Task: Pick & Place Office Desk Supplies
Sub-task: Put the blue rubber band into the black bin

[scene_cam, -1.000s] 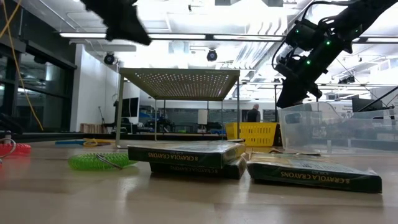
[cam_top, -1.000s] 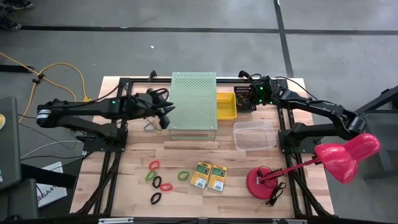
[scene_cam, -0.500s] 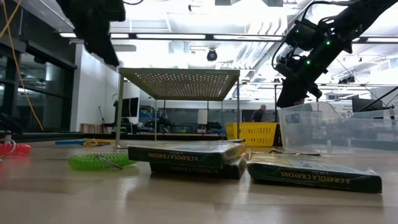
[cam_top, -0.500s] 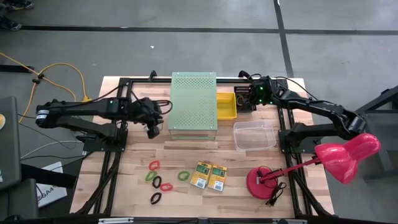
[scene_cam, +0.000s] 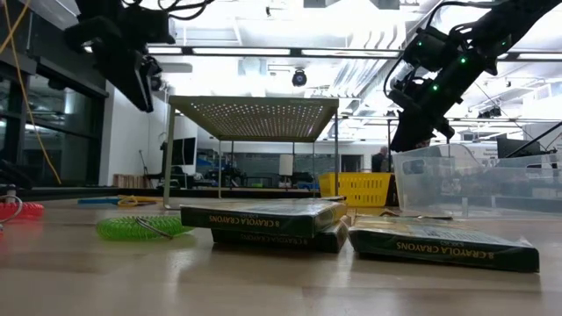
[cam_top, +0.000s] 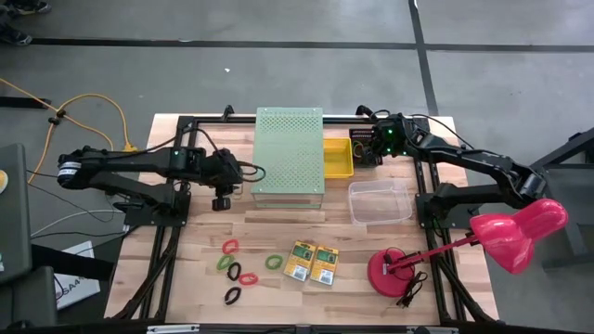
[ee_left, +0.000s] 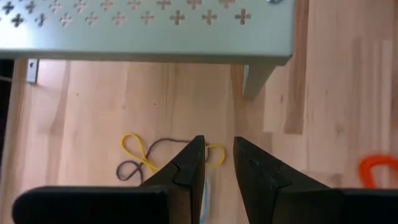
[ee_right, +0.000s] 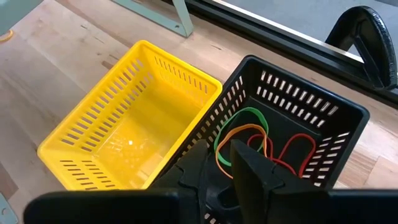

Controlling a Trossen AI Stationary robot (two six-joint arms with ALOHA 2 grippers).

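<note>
Two flat yellow-and-green crayon boxes (cam_top: pixel 298 262) (cam_top: pixel 325 263) lie side by side on the table's near middle. To their left lie several elastic loops: red (cam_top: pixel 230 246), green (cam_top: pixel 274 262) and black (cam_top: pixel 232 296). My left gripper (cam_top: pixel 223 199) (ee_left: pixel 219 155) hangs left of the pale-green perforated box (cam_top: pixel 290 153), pointing steeply down. Its fingers are a narrow gap apart above a yellow loop (ee_left: pixel 140 149) and a brown loop (ee_left: pixel 132 169) lying on the wood. My right gripper (ee_right: pixel 219 165) hovers, slightly open, over a black basket (ee_right: pixel 298 118) holding green, orange and red loops.
A yellow basket (cam_top: pixel 338 158) stands between the perforated box and the black basket (cam_top: pixel 367 148). A clear plastic tub (cam_top: pixel 380 202) sits right of centre, with a pink desk lamp (cam_top: pixel 483 241) at the near right. An orange loop (ee_left: pixel 379 171) lies near the box's leg (ee_left: pixel 255 81).
My left gripper has drawn back from the perforated box's left side toward the table's left and near edges and sunk a little. It has tipped to point more steeply downward. My right gripper has kept still.
</note>
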